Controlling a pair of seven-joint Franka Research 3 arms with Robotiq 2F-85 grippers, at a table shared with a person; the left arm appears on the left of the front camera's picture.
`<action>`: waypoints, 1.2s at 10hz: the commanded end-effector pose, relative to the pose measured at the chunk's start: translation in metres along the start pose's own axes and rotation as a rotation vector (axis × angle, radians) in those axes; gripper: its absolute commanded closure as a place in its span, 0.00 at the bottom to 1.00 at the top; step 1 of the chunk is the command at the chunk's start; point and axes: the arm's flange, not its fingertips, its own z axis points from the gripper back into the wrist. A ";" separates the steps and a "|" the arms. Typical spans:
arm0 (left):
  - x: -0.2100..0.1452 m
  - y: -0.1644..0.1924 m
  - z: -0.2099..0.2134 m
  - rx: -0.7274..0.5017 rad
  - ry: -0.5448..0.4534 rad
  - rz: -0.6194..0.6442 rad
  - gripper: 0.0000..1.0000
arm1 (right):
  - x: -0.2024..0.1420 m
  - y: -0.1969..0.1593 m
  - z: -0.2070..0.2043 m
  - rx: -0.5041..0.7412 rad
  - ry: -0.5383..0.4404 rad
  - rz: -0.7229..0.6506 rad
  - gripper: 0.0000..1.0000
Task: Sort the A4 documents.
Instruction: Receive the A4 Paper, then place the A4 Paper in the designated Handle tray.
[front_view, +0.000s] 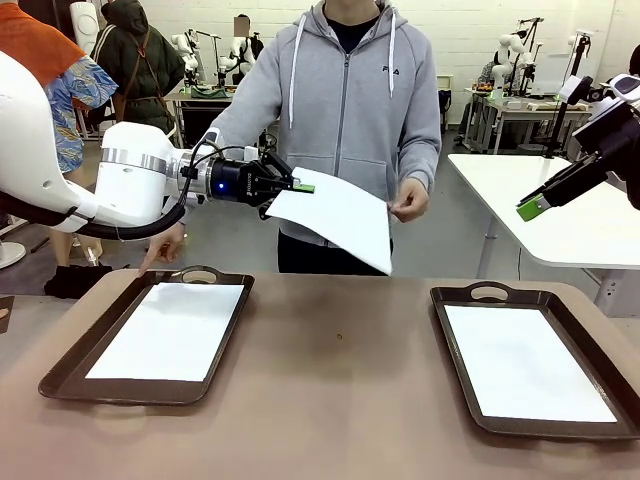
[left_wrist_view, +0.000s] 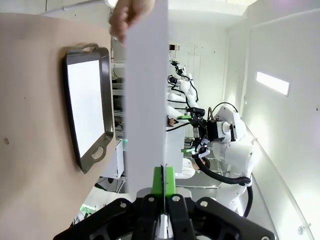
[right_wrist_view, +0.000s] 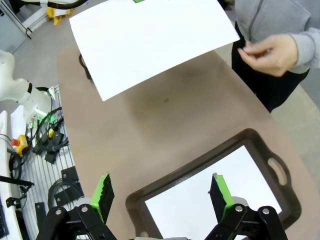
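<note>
- The step in hand looks like a handover: the left gripper (front_view: 300, 187), black with green pads, is clamped flat on the near edge of a thin, plain white A4 paper sheet (front_view: 340, 218) held in the air above the far side of the brown table (front_view: 340, 380).
- In the left wrist view the sheet (left_wrist_view: 146, 95) runs edge-on up from the closed pads, and the person's hand (left_wrist_view: 131, 16) is at its far end.
- In the front view the person's hand (front_view: 410, 205), in a grey hooded sleeve, sits just beside the sheet's far corner; whether it is touching the paper I cannot tell. In the right wrist view that hand (right_wrist_view: 267, 52) appears clear of the sheet (right_wrist_view: 150, 40).
- The person's other hand (front_view: 160, 250) points down just behind the left dark brown handled tray (front_view: 70, 375), which already holds a white sheet (front_view: 170, 330).
- The right dark brown handled tray (front_view: 455, 360) also holds a white sheet (front_view: 525, 362).
- The right gripper (front_view: 535, 207) hangs well apart, off to the right, jaws spread wide and holding nothing; its wrist camera looks down on the right tray (right_wrist_view: 210, 167).
- Judged from the pointing finger, the next move calls for carrying the held sheet down over the left tray, keeping it level so the limp paper does not fold, and squaring it to the rim before letting go.
</note>
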 end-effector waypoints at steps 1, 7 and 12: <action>0.000 0.000 -0.001 0.008 -0.006 -0.001 1.00 | 0.001 0.000 -0.001 0.004 -0.002 0.001 0.00; 0.000 0.000 -0.001 0.008 -0.006 -0.001 1.00 | 0.001 0.000 -0.001 0.004 -0.002 0.001 0.00; 0.000 0.000 -0.001 0.008 -0.006 -0.001 1.00 | 0.001 0.000 -0.001 0.004 -0.002 0.001 0.00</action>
